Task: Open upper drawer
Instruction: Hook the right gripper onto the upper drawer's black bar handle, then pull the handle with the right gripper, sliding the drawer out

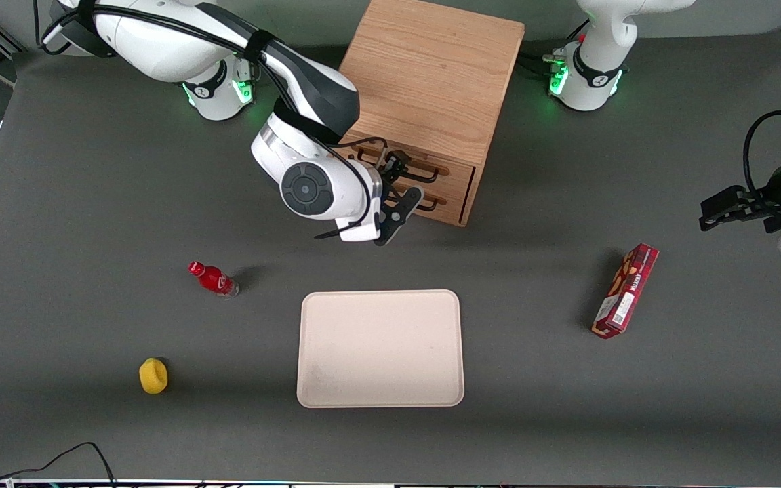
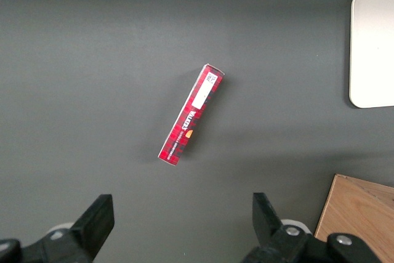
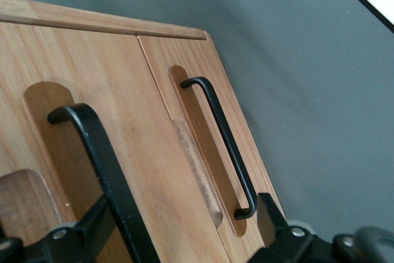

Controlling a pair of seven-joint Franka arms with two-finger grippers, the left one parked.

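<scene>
Your pincer (image 1: 398, 181) sat at the upper drawer's handle (image 3: 101, 170).
You had its fingers (image 3: 280, 223) spread, one on either side of that black bar. The upper drawer (image 1: 407, 163) was shut in the wooden cabinet (image 1: 431, 74), above the lower drawer (image 3: 203, 133); the tray (image 1: 380, 349) lay on the worktop (image 1: 92, 203), nearer the front camera.

Red snack box (image 2: 191, 114) lies flat on the grey table (image 2: 86, 60), long axis running from 1 o'clock to 7 o'clock, white label patch toward the 1 o'clock end. Taken from the box: cream tray (image 2: 372, 47), only its rounded edge in view, at 2 o'clock and well apart; light wooden cabinet corner (image 2: 360, 214) at 4 o'clock. Parked gripper (image 2: 181, 204) sits at 6 o'clock, its two black fingers (image 2: 95, 220) spread wide, nothing between them, clear of the box.
</scene>
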